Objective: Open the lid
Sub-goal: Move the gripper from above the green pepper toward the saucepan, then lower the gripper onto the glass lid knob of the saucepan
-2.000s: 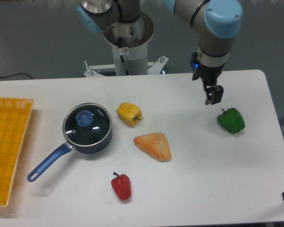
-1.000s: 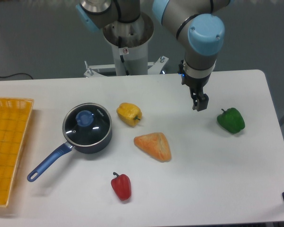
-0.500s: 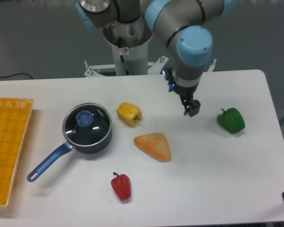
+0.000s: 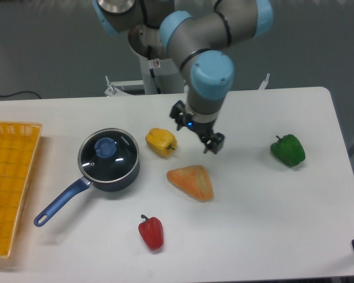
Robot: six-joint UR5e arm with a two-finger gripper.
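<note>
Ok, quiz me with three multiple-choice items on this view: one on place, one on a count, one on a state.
1. Where is the gripper?
A. over the lid
B. between yellow pepper and green pepper
C. over the basket

2. How many peppers are on the table?
A. two
B. three
C. four

3. The lid is:
A. on the saucepan
B. flat on the table
C. in the gripper

Answers: 1 B, it hangs beyond the bread. 2 B, yellow, green, red pepper. 3 A, its blue knob sits centred on the pan.
</note>
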